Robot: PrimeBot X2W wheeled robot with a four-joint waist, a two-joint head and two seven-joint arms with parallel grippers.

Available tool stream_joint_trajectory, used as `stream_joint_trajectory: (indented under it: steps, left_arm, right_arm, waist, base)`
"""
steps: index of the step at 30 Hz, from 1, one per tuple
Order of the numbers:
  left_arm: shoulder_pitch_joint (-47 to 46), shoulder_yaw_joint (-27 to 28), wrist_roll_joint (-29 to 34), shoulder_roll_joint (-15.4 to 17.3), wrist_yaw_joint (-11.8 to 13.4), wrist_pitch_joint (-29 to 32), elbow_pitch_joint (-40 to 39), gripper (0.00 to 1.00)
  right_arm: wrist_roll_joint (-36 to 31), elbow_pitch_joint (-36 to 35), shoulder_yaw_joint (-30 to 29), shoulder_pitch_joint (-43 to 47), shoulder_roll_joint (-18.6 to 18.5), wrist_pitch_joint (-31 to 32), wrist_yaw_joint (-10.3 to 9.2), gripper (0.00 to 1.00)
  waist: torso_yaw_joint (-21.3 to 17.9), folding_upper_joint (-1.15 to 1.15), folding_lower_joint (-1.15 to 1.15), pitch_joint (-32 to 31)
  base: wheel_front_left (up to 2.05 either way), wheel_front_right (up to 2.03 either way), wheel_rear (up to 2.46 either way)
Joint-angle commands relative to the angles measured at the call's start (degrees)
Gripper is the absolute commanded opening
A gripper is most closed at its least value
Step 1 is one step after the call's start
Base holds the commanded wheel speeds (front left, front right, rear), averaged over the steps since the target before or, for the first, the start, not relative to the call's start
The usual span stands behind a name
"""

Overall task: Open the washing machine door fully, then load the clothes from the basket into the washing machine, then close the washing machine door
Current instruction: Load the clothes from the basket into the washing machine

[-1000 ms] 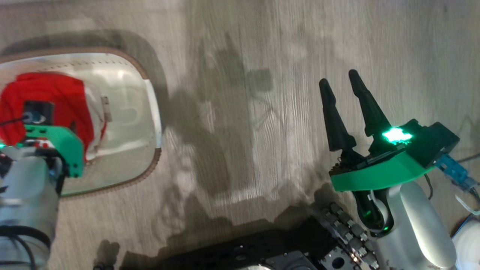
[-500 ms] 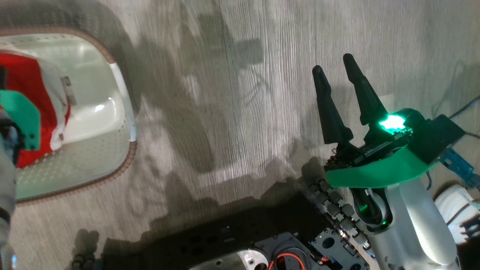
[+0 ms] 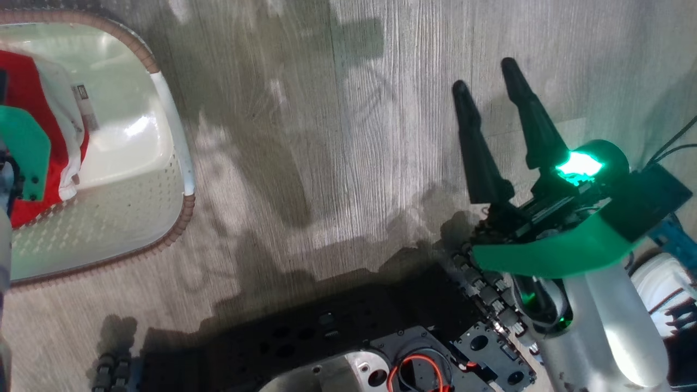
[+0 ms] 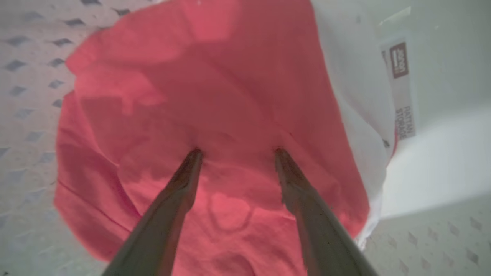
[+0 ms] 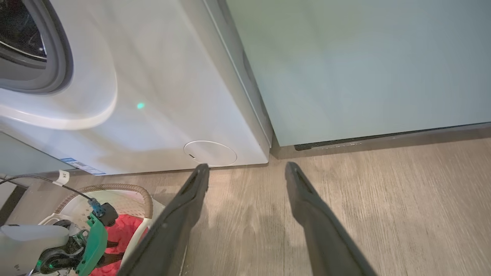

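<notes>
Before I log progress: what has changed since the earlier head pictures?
The head camera swung: the basket slid left and up in its view, not across the floor. Nothing was gripped or released. The left gripper stays open over the clothes, the right gripper open above the floor.

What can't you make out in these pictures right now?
1. Washing machine: its opening is cut off by the right wrist view's upper left edge.
2. Basket: its left part runs off the head view's left edge.
3. Clothes: partly behind the left arm's green mount in head view; garment type unclear.
4. Left gripper: open over the clothes; the blurred left wrist view leaves contact uncertain.
</notes>
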Motion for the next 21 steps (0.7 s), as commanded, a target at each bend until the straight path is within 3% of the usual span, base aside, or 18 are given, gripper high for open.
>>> stream_joint_trajectory:
  steps: [1, 18, 21]
  left_arm:
    - [1.1, 0.6, 0.2, 2.4, 0.2, 0.0, -0.1, 1.0]
    - [2.1, -0.7, -1.9, 0.4, -2.4, 5.4, -0.1, 1.0]
    - [1.8, -0.2, -3.2, -0.2, -4.3, 4.7, -0.1, 1.0]
  right_arm:
    - [-0.4, -1.8, 1.4, 2.9, -0.1, -0.4, 0.0, 1.0]
    - [-2.7, -5.2, 2.4, 5.0, -0.1, -0.4, 0.0, 1.0]
    - [-2.9, -5.5, 2.6, 5.2, -0.1, -0.4, 0.0, 1.0]
  waist:
    - [0.1, 0.0, 0.0, 0.1]
    - [0.5, 0.0, 0.0, 1.1]
    - [0.6, 0.0, 0.0, 1.3]
  base:
    - [0.0, 0.0, 0.0]
    - [0.0, 0.0, 0.0]
    - [0.0, 0.0, 0.0]
